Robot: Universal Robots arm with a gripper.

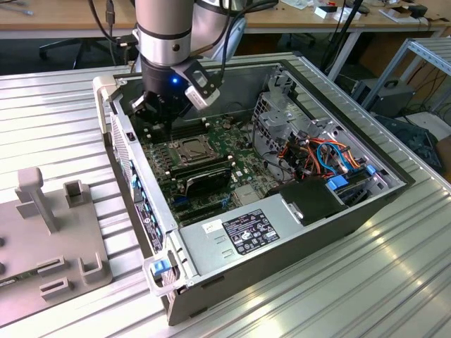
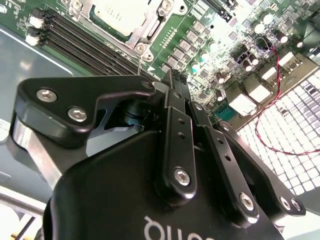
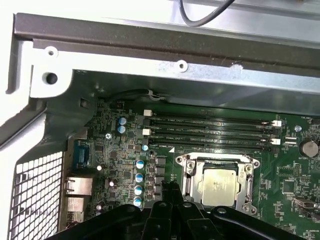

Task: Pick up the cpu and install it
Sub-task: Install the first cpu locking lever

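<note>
The cpu [image 3: 219,186] sits seated in its socket [image 3: 187,172] on the green motherboard [image 3: 125,150], its silver lid framed by the metal retention bracket; the second wrist view shows it too [image 2: 122,12]. Just beside the socket run four memory slots [image 3: 210,131]. The gripper [image 3: 172,192] hovers near the socket's edge with its black fingers [image 2: 175,97] pressed together, holding nothing. In the exterior view the arm [image 1: 165,42] reaches down into the open computer case [image 1: 296,260], which lies on a ribbed aluminium table [image 1: 394,282].
</note>
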